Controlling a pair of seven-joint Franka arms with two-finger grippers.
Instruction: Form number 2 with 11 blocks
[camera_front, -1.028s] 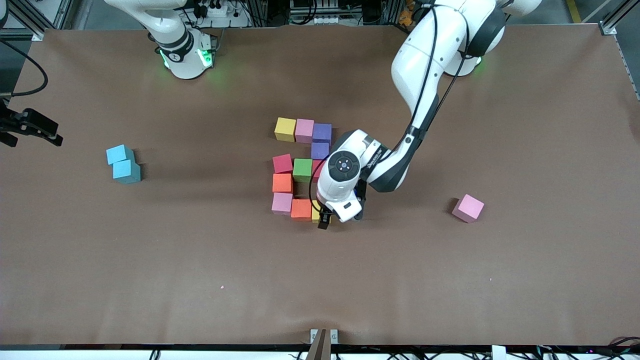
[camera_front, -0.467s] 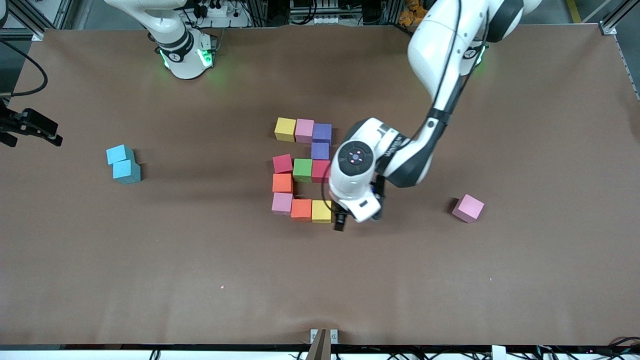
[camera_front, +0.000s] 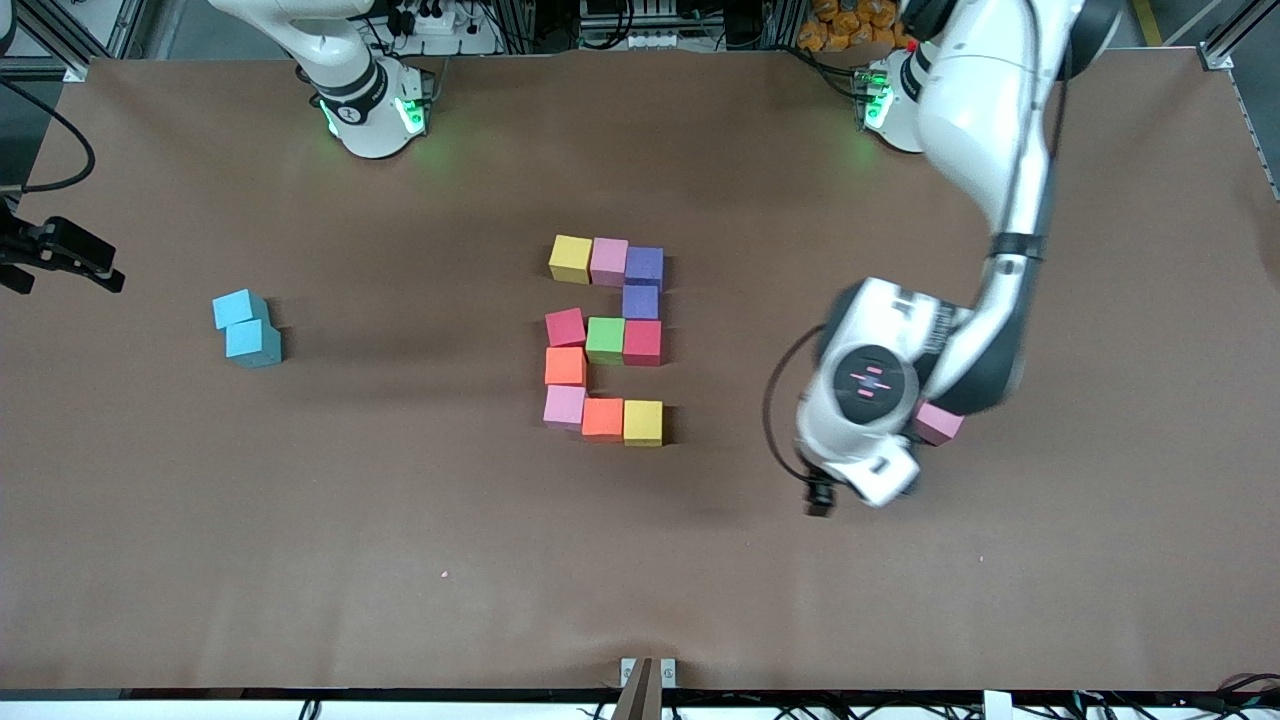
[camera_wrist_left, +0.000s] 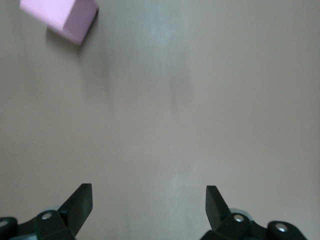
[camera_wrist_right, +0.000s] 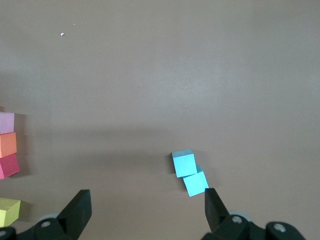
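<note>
The blocks lie touching as the number 2 (camera_front: 605, 339) at mid-table. Its top row is yellow (camera_front: 570, 258), pink (camera_front: 609, 260) and purple (camera_front: 644, 266), with a second purple (camera_front: 640, 301) under it. The middle row is red, green, red, then comes orange (camera_front: 565, 366). Pink, orange and yellow (camera_front: 643, 422) make the bottom row. My left gripper (camera_wrist_left: 148, 199) hangs open and empty over bare table beside a loose pink cube (camera_wrist_left: 60, 17). My right gripper (camera_wrist_right: 147, 206) is open and empty, high over the table, and its arm waits.
The loose pink cube (camera_front: 942, 424) sits toward the left arm's end, partly hidden under the left arm's wrist (camera_front: 862, 395). Two cyan cubes (camera_front: 240, 308) (camera_front: 253, 342) touch each other toward the right arm's end. A dark clamp (camera_front: 60, 255) juts in there.
My left arm has swung away from the yellow block at the end of the bottom row toward its own end of the table, still open. The yellow block stays in place.
</note>
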